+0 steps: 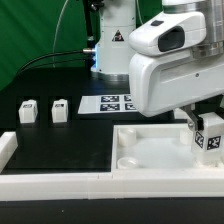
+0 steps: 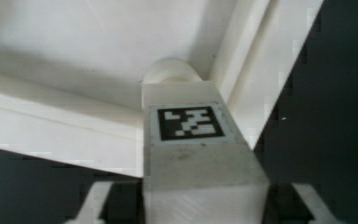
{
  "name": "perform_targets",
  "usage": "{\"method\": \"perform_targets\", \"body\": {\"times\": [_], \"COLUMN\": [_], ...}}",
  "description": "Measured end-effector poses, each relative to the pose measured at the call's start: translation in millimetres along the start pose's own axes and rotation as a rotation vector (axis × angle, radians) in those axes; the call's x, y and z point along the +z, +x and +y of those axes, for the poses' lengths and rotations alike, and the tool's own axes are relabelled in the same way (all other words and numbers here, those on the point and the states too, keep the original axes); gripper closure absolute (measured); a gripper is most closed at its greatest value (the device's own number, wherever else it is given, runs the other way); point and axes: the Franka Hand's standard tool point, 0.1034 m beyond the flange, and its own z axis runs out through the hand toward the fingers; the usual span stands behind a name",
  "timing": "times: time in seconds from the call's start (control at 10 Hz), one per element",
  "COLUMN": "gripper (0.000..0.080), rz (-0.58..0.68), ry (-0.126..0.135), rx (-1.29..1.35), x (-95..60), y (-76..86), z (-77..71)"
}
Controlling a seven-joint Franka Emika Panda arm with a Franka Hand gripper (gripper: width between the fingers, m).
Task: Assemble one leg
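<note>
Gripper (image 1: 206, 122) has its jaws pinching the leg (image 2: 190, 140), holding it upright right over a corner of the tray (image 1: 150, 129), presumably lining it up for the socket there.

marker board (image 1: 112, 103), 2 small posts (image 1: 28, 111) (image 1: 60, 110), white tray (image 1: 150, 131)

I see leg (image 2: 194, 155) filling centre, clamped between pincer (image 2: 201, 200) fingers (image 2: 117, 200), black-and-white tag (image 2: 192, 122) facing camera. Leg's rounded far end over white tray (image 2: 87, 45) corner. Dark surface (image 2: 341, 120) beyond tray wall. Leg-tray contact: cannot tell.
</note>
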Motion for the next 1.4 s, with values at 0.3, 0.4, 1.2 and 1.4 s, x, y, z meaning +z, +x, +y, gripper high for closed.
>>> {"method": "perform_targets", "body": {"times": [0.3, 0.4, 1.2, 1.4], "gripper": [0.0508, 0.0508, 0.0505, 0.0505], "rz": [0.0, 0.0, 0.024, 0.027], "ry": [0.001, 0.002, -0.008, -0.007], "rx": [0.043, 0.048, 0.989, 1.238], "x": [0.0, 0.0, -1.1, -0.9], "y": [0.0, 0.1, -0.9, -1.2], "z": [-0.3, -0.3, 3.9, 4.6]}}
